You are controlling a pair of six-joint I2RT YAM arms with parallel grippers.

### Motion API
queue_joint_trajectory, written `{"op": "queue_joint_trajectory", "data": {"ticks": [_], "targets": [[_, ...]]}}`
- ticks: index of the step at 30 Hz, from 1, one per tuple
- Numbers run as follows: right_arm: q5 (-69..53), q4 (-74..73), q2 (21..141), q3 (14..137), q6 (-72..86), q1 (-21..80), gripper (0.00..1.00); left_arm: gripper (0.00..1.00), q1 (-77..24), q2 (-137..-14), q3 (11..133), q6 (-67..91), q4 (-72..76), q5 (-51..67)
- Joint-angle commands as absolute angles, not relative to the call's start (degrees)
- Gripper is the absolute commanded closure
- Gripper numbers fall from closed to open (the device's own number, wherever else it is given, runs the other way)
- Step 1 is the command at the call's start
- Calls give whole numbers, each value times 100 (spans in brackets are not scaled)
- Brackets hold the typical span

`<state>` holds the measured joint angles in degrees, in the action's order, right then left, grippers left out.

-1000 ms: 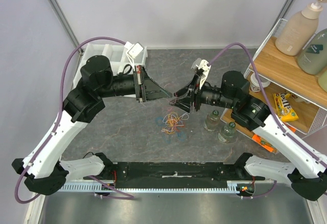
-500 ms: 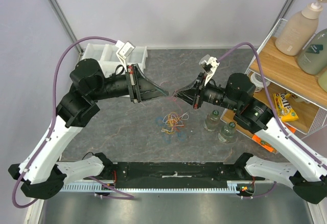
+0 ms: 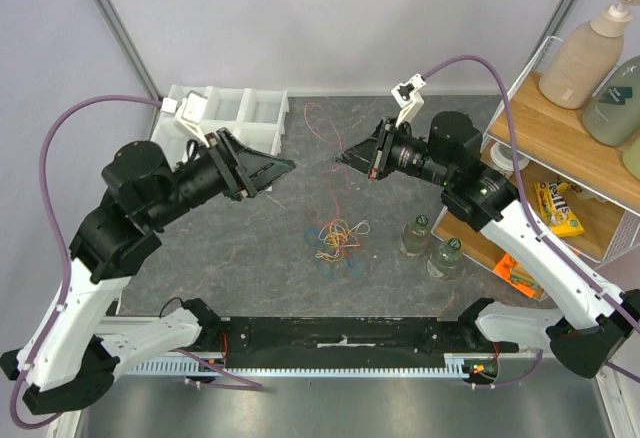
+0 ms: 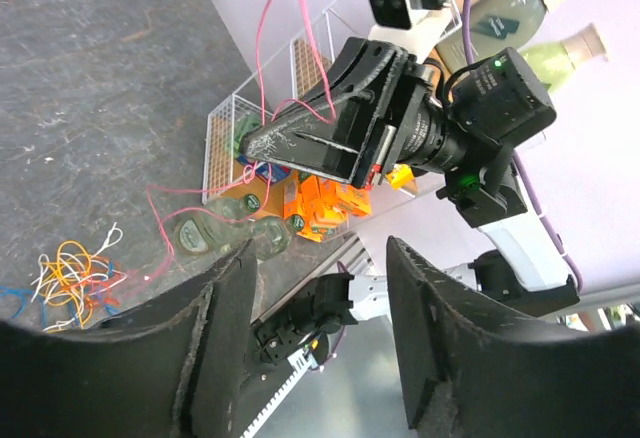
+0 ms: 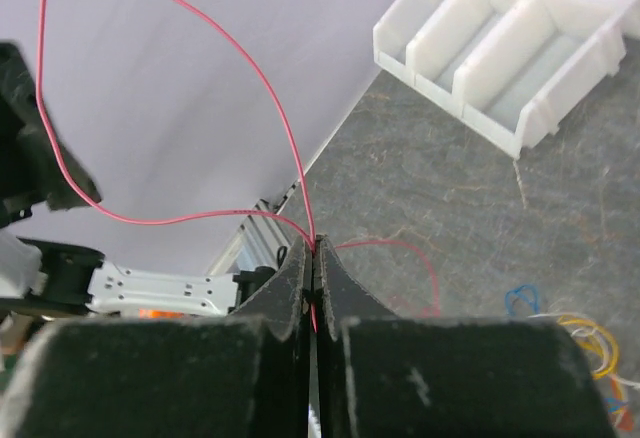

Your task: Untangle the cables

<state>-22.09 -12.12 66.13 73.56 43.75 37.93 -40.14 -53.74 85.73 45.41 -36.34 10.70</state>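
My right gripper (image 3: 346, 158) (image 5: 313, 245) is shut on a thin red cable (image 5: 303, 183), raised above the table's middle. The red cable (image 4: 260, 48) loops up above the closed jaws and trails down toward the table. The other cables, a tangle of orange, yellow, white and blue loops (image 3: 338, 240) (image 4: 75, 268) (image 5: 585, 333), lie on the grey table below and between the arms. My left gripper (image 3: 290, 166) (image 4: 320, 258) stands open and empty to the left, facing the right gripper across a gap.
A white compartment tray (image 3: 230, 108) (image 5: 500, 58) sits at the back left. Two small glass bottles (image 3: 418, 230) (image 3: 446, 256) stand right of the pile. At the right stands a wire shelf (image 3: 560, 158) with bottles and packets, an orange packet (image 3: 515, 273) below it.
The right gripper has shut on the red cable. The left gripper has opened and drawn back to the left, so the two grippers now stand apart.
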Motion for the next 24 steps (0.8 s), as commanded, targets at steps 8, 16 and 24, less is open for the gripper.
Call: {"op": "queue_joint_trajectory", "data": {"ticks": [8,16,24], "targets": [[-1970,-2336,6987,8076,6407,3489,100,11,-4305,-5774,8235,3465,-3367,687],[-1450,-2874,7119,8429,6627,3489,100,9,-5378,-6512,8456,2023,-2603,-588],[-1433,-2865,7102,8446,6618,3481,100,25,-5651,-6952,8639,827,-2390,-958]]}}
